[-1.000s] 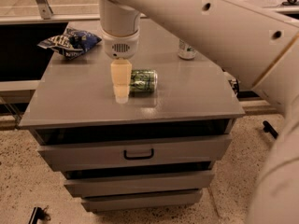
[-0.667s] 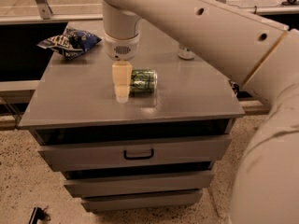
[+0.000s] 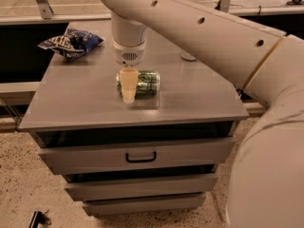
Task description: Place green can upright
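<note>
Camera view: hand [image 3: 128, 93] above grey cabinet [image 3: 194, 99]

The green can [image 3: 146, 82] lies on its side near the middle of the grey surface [image 3: 71, 103], which tops a drawer cabinet [image 3: 95, 159]. The claw [image 3: 128, 90] hangs straight down from the arm [image 3: 199, 27], overlapping the can's left end as seen here. A blue snack bag [image 3: 71, 42] lies at the far left corner.

thick white arm [image 3: 204, 30] reaching from lower right across the top, round wrist [image 3: 128, 37] turned straight down, cream gripper [image 3: 128, 85] hanging directly beneath it, tip pointing down, left of centre
</note>
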You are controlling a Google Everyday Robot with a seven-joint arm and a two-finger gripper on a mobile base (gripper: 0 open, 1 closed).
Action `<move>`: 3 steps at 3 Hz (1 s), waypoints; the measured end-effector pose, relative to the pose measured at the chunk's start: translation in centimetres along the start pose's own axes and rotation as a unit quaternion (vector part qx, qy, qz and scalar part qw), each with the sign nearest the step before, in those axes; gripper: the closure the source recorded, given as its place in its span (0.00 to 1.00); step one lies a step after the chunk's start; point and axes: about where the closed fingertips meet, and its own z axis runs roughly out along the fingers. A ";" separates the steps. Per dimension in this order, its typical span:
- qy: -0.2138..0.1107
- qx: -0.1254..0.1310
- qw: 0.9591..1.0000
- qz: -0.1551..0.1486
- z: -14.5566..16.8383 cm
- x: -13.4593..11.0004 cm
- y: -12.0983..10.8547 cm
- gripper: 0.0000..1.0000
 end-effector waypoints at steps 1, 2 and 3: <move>0.012 0.005 1.000 0.008 0.4 0.8 -0.3 0.40; 0.025 -0.001 1.000 0.018 0.3 1.0 -0.3 0.64; 0.018 -0.024 0.999 0.019 -0.9 0.6 -0.2 0.87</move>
